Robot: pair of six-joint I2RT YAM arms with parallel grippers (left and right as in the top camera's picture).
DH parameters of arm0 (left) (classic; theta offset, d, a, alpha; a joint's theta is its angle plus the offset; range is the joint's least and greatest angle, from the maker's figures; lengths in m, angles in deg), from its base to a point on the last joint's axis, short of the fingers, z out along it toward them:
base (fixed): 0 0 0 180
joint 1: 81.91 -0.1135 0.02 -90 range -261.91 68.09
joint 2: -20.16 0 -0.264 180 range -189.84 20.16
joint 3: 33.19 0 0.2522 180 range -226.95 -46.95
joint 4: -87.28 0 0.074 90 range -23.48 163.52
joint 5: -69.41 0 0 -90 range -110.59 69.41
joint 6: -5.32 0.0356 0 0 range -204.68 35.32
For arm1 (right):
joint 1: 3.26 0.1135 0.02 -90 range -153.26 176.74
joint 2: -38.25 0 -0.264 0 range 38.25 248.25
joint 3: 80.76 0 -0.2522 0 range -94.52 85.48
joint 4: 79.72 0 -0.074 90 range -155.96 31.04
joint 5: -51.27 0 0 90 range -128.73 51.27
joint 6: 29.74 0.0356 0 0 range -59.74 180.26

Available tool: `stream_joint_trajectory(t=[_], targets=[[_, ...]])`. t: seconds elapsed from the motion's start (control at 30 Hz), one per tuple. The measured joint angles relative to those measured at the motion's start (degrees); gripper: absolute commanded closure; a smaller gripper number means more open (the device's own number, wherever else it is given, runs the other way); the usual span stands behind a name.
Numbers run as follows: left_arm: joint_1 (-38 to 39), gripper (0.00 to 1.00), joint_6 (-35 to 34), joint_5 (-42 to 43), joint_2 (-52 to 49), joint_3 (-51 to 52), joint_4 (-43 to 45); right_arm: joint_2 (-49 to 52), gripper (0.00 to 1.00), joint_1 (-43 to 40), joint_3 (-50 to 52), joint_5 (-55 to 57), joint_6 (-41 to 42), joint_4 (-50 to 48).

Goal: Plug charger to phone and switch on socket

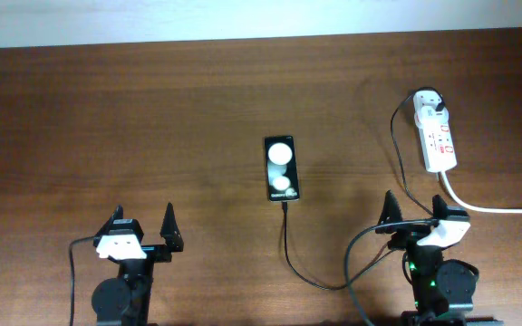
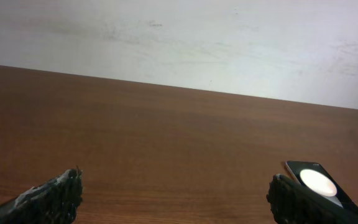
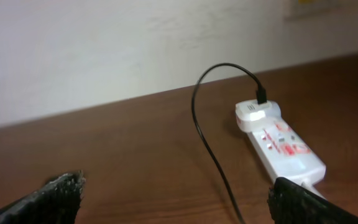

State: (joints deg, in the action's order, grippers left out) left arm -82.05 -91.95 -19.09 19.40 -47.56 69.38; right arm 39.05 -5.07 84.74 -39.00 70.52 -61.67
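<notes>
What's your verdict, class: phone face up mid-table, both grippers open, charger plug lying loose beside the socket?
Wrong on one point. The right wrist view shows the charger plug seated in the socket, not loose. Phone face up mid-table, left gripper and right gripper open: correct.

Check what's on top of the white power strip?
A white charger plug with a thin black cable sits on the far end of the narrow white power strip. Its prongs and the outlet beneath are covered; elsewhere only red markings show.
</notes>
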Motion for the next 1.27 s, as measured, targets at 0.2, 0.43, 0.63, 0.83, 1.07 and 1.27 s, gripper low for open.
stream_joint_trajectory(t=[0.2,0.43,0.63,0.83,1.07,1.27], targets=[[0.0,0.01,0.0,0.0,0.0,0.0,0.0,0.0,0.01,1.3,0.0,-0.2,-10.3,0.0],[0.0,0.01,0.0,0.0,0.0,0.0,0.0,0.0,0.01,1.3,0.0,-0.2,-11.0,0.0],[0.0,0.01,0.0,0.0,0.0,0.0,0.0,0.0,0.01,1.3,0.0,-0.2,-11.0,0.0],[0.0,0.01,0.0,0.0,0.0,0.0,0.0,0.0,0.01,1.3,0.0,-0.2,-11.2,0.0],[0.0,0.01,0.0,0.0,0.0,0.0,0.0,0.0,0.01,1.3,0.0,-0.2,-11.4,0.0],[0.0,0.01,0.0,0.0,0.0,0.0,0.0,0.0,0.01,1.3,0.0,-0.2,-11.6,0.0]])
